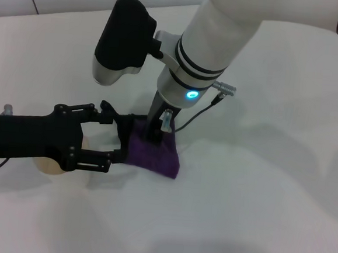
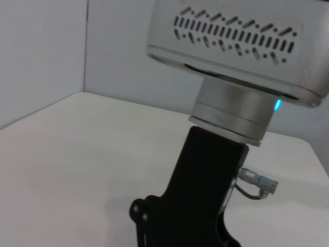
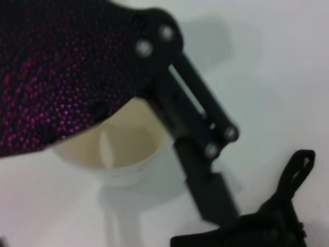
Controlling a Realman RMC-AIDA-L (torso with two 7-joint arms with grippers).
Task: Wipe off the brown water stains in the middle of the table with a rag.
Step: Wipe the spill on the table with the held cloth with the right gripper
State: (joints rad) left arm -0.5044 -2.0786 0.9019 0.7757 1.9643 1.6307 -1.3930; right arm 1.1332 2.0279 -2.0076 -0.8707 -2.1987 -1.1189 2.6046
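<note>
The dark purple rag (image 1: 158, 155) lies bunched on the white table (image 1: 257, 198), near its middle. My right gripper (image 1: 156, 134) points straight down from above and is shut on the rag's top. My left gripper (image 1: 121, 135) reaches in low from the left, open, with its fingertips at the rag's left edge. The brown water stains are hidden or out of view. In the right wrist view my left gripper's body fills one corner, the rag's black loop (image 3: 295, 170) hangs at the far side, and a left finger (image 3: 195, 118) crosses the picture.
A cream-white paper cup (image 1: 50, 165) stands under the left gripper's body, close to the rag; it also shows in the right wrist view (image 3: 118, 149). The right arm's wrist (image 2: 231, 110) fills the left wrist view. A wall edge runs along the table's back.
</note>
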